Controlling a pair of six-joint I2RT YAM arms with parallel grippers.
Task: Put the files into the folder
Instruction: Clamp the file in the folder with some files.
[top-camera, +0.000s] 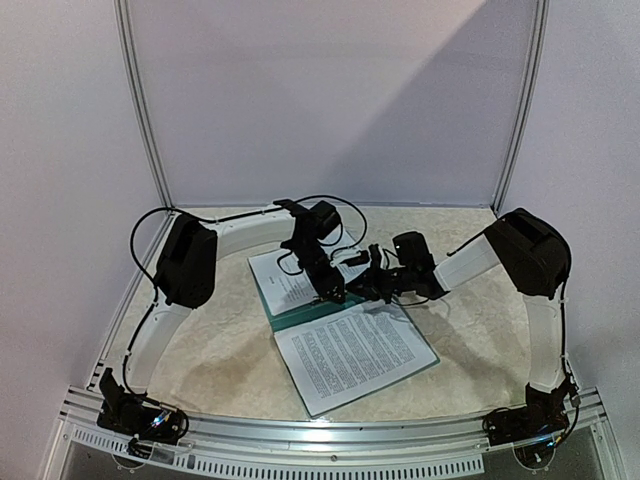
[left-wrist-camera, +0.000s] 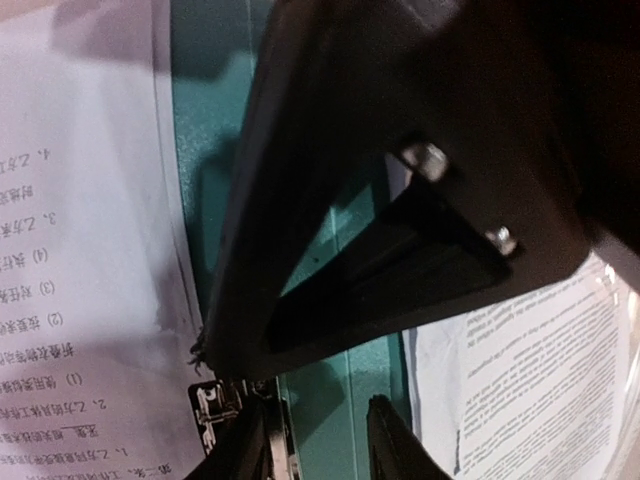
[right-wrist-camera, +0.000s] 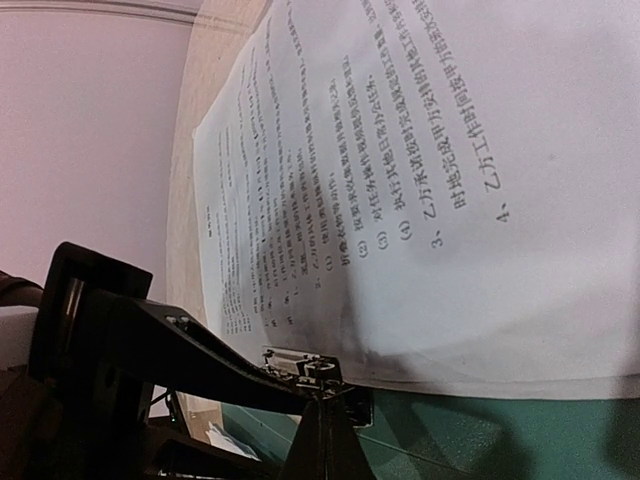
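Note:
The teal folder (top-camera: 297, 313) lies open mid-table. One printed sheet (top-camera: 283, 278) lies on its far-left half and another (top-camera: 355, 352) on its near-right half. Both grippers meet over the spine. My left gripper (top-camera: 328, 288) is open and empty, with its fingers (left-wrist-camera: 240, 450) astride bare teal folder (left-wrist-camera: 335, 420) beside the silver clip (left-wrist-camera: 212, 415). My right gripper (top-camera: 363, 292) is shut, its tips (right-wrist-camera: 325, 400) on the silver clip (right-wrist-camera: 300, 365) at the edge of the far sheet (right-wrist-camera: 420, 150). The right gripper's black fingers cross most of the left wrist view.
The table is pale marble-patterned, with a metal frame rail (top-camera: 330, 425) along the near edge and white walls behind. Both arms arch in from the sides, and black cables (top-camera: 330, 205) loop behind the left wrist. The near sheet lies within the folder's near half.

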